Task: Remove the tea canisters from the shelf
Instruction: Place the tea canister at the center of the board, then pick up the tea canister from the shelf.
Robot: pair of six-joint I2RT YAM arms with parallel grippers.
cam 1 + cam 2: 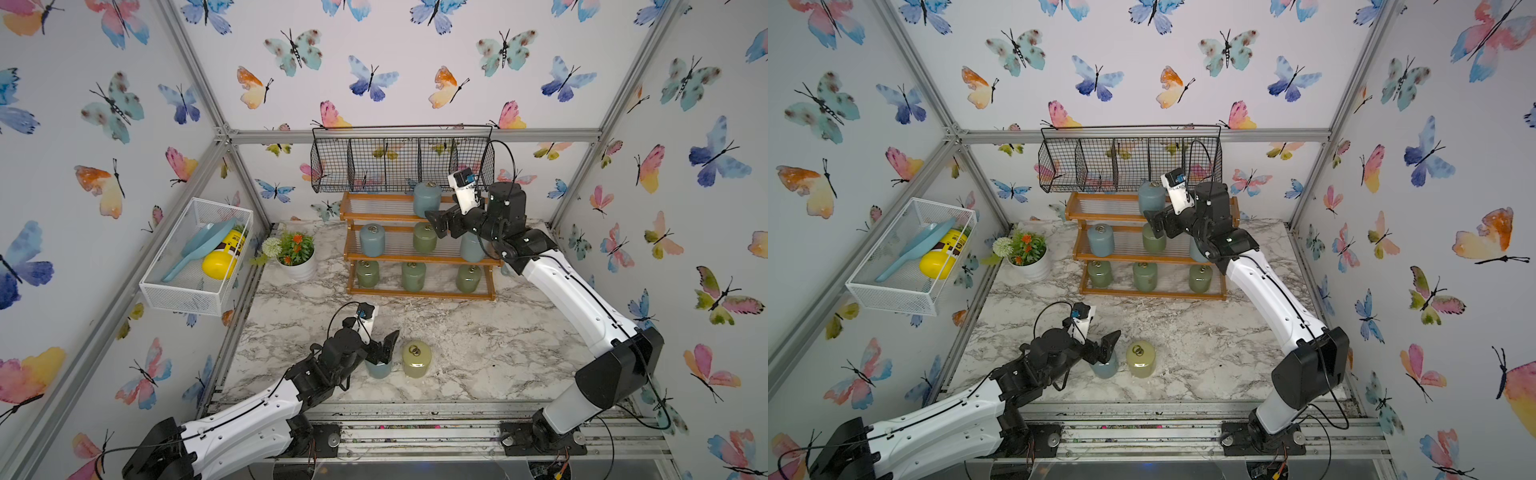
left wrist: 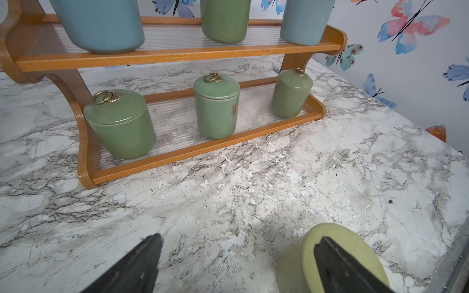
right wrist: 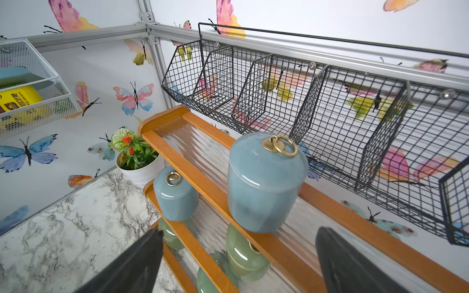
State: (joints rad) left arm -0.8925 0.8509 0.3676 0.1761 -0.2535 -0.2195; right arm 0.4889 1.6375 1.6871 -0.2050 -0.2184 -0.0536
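Tea canisters (image 1: pixel 413 276) stand on every tier of the shelf (image 1: pixel 419 294). Three green ones line the bottom tier, and blue, green and blue stand on the middle one. A lone top-tier blue canister (image 1: pixel 427 198) stands near the shelf's middle. Two more stand on the worktop (image 1: pixel 478 345), well in front of the shelf and near the edge farthest from it. These are a pale yellow-green canister (image 1: pixel 416 359) and, just beside it on the left, a loose blue canister (image 1: pixel 378 370).

The right claw (image 1: pixel 436 224) is level with the shelf's top tier, spread wide and holding nothing. In the right wrist view the top-tier blue canister sits just ahead, framed by the two fingers (image 3: pixel 132 266); whether their tips touch it I cannot tell. Headroom is tight: the black wire basket (image 1: pixel 399 166) hangs just above the shelf, its underside near that canister's ring pull (image 3: pixel 280 145).

The left claw (image 1: pixel 384 348) hovers over the loose blue canister, jaws wide, gripping nothing. Bare marble runs from the shelf's front rail to these two canisters. A white flower pot (image 1: pixel 299 270) stands near the shelf's left end, apart from it.
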